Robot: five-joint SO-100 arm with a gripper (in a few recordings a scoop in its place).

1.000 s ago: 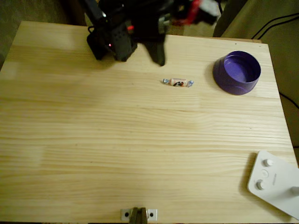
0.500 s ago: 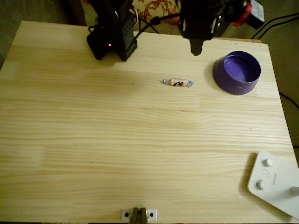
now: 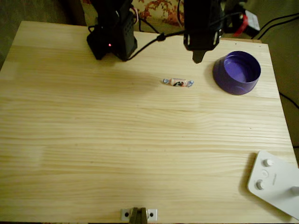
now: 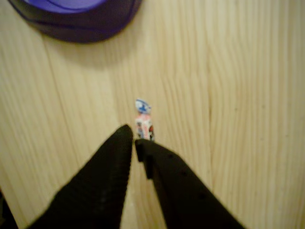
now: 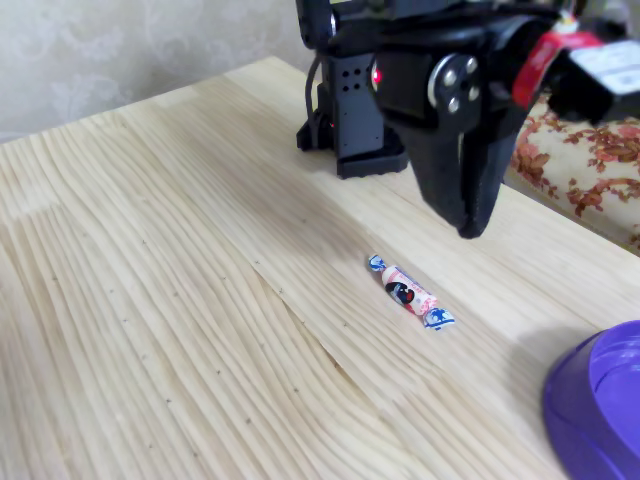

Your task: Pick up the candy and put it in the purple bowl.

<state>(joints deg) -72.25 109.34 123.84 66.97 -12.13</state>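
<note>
The claw (image 3: 198,58) hangs above the table (image 3: 140,154) with its two black fingers (image 4: 114,157) pressed nearly together at the tips, gripping nothing. The candy (image 3: 178,82) lies flat on the wood just ahead of the tips in the wrist view (image 4: 143,121), apart from them, its long axis running straight away from the claw toward the bowl (image 4: 76,19) beyond. In the overhead view the candy's twisted ends point left and right, and it sits below and left of the claw, with the bowl (image 3: 237,73) to the claw's right. In the fixed view the candy (image 5: 410,291) lies below the claw (image 5: 470,225).
</note>
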